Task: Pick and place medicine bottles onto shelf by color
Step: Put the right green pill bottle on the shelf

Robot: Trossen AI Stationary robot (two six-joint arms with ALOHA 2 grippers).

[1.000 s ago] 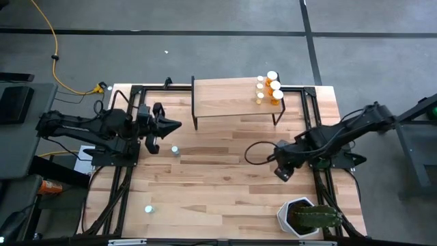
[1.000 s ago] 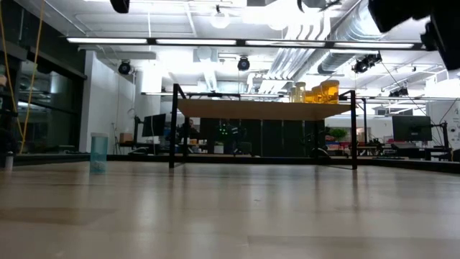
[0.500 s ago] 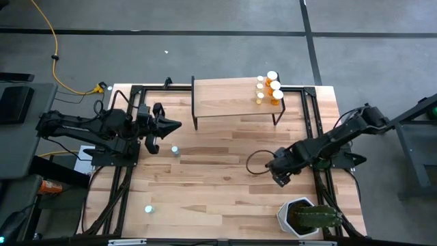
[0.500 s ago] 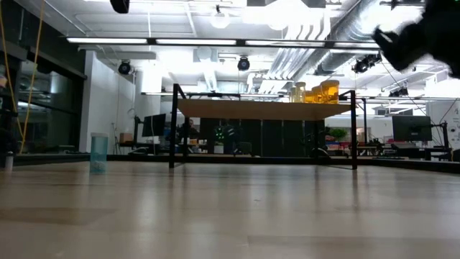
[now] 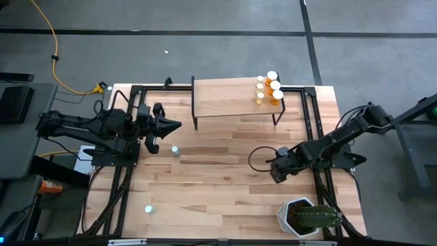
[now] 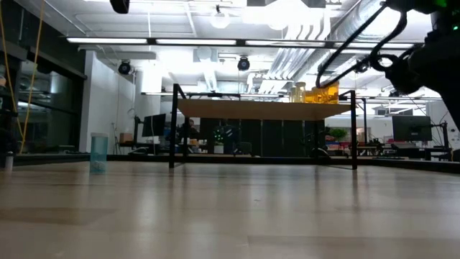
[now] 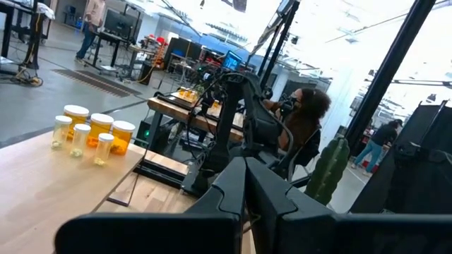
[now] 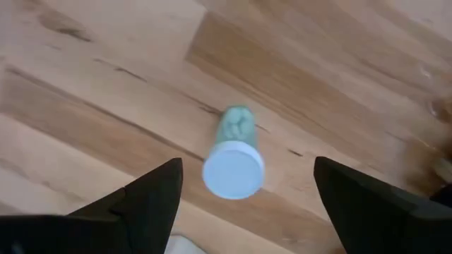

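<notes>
Green bottle (image 8: 233,152) stands on the table (image 5: 225,198) beneath the open right gripper (image 8: 244,194), capped, between the spread fingers (image 8: 152,194). Best to descend straight, centre the cap, and close on the body below it. Left gripper (image 5: 175,126) waits shut near a pale bottle (image 5: 175,149). Orange bottles (image 5: 270,89) crowd the shelf (image 5: 225,99). Beyond lies a bright workshop.

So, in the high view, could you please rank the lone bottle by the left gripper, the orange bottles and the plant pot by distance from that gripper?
1. Lone bottle, just beside the left gripper.
2. Orange bottles, at the shelf's right end.
3. Plant pot, in a right-side corner of the table.
</notes>
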